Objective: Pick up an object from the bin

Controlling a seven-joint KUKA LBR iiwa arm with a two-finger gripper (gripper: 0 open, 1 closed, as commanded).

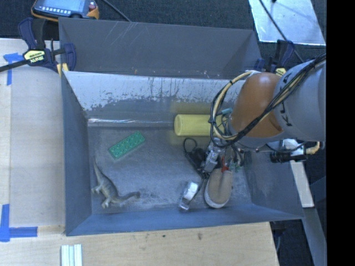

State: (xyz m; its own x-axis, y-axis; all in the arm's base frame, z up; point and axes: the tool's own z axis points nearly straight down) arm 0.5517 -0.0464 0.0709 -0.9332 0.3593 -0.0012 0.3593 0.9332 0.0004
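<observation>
My gripper [213, 160] hangs low in the right half of the bin, under the arm's orange cover. Just below it a tan oval thing like a shoe sole [218, 192] lies against the front wall. A small black thing [192, 151] sits right at the gripper's left side. A little silver and white piece [188, 195] lies left of the tan oval. A yellow cylinder [192, 125] rests on its side against the back wall, its right end hidden by the arm.
A green studded block [127, 145] lies tilted in the left middle. A grey lizard-like toy [110, 192] is stretched out in the front left corner. The arm and its cables cover the bin's right side.
</observation>
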